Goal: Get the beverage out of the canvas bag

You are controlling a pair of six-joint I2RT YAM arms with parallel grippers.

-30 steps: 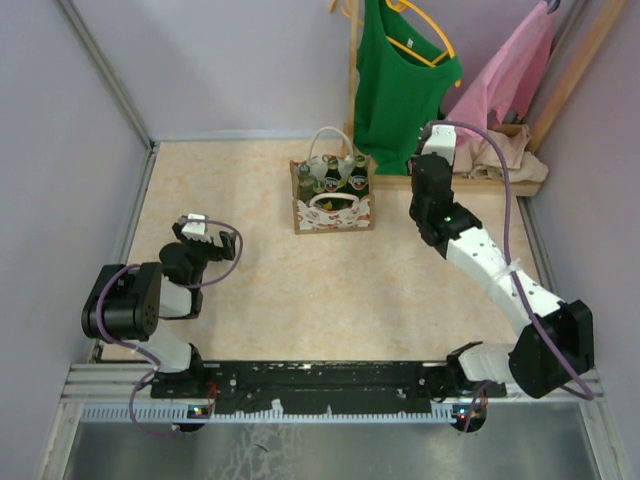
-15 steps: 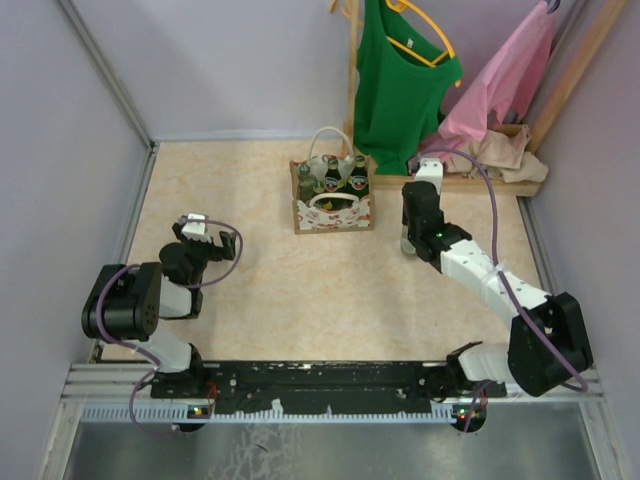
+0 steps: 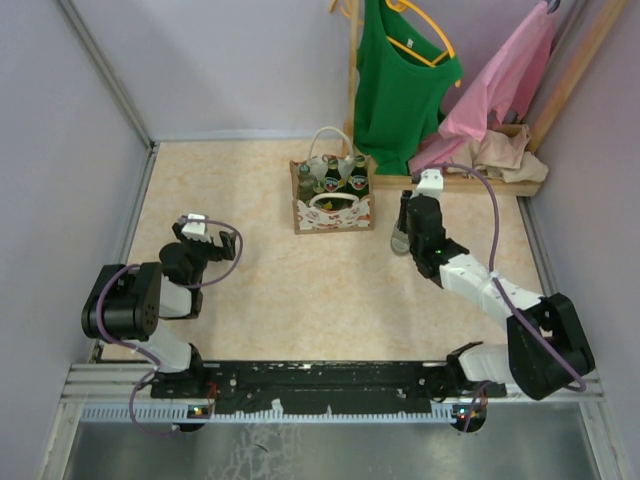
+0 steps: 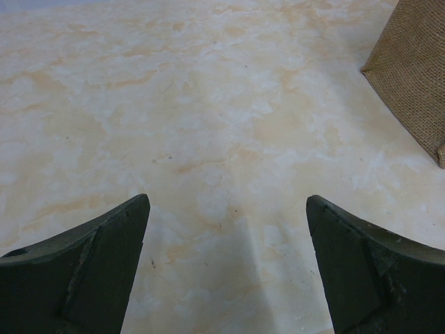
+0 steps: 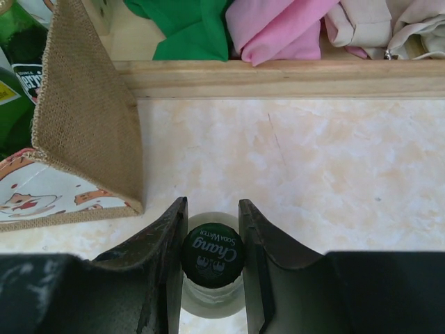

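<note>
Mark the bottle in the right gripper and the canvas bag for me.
bottle (image 5: 212, 259): right wrist view, on its dark cap.
canvas bag (image 3: 333, 212): top external view, on its patterned front panel.

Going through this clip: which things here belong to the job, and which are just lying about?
Job:
- canvas bag
- bottle, held at its neck by the right claw, outside the bag
- other bottles standing in the bag

Lying about:
- green top
- pink garment
- beige cloth
- wooden rack base
- left claw, open and holding nothing
</note>
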